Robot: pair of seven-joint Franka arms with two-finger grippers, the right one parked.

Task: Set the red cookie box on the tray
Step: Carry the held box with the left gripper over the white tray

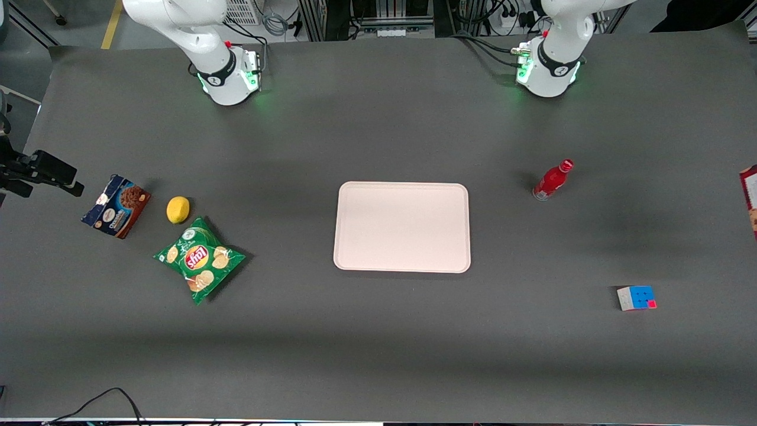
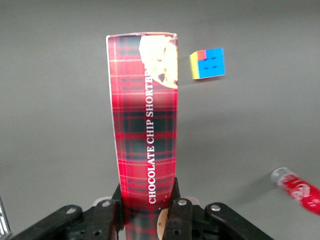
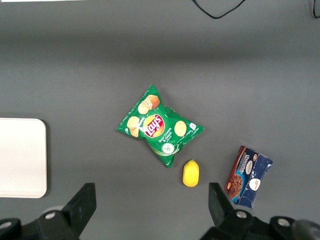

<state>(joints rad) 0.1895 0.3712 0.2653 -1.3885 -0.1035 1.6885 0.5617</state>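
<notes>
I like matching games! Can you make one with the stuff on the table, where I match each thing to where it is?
Things:
1. red cookie box
2. lemon
3. red bottle
4. tray

Places:
A. at the middle of the table, with nothing on it
B. between the blue cookie box and the chips bag
C. held between the fingers of the left gripper
D. standing toward the working arm's end, farther from the front camera than the puzzle cube

Pairs: 1-C, 2-B, 3-D, 4-A

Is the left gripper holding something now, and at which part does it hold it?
Yes. The gripper is shut on the red cookie box, its fingers clamping the long sides around the middle.
</notes>
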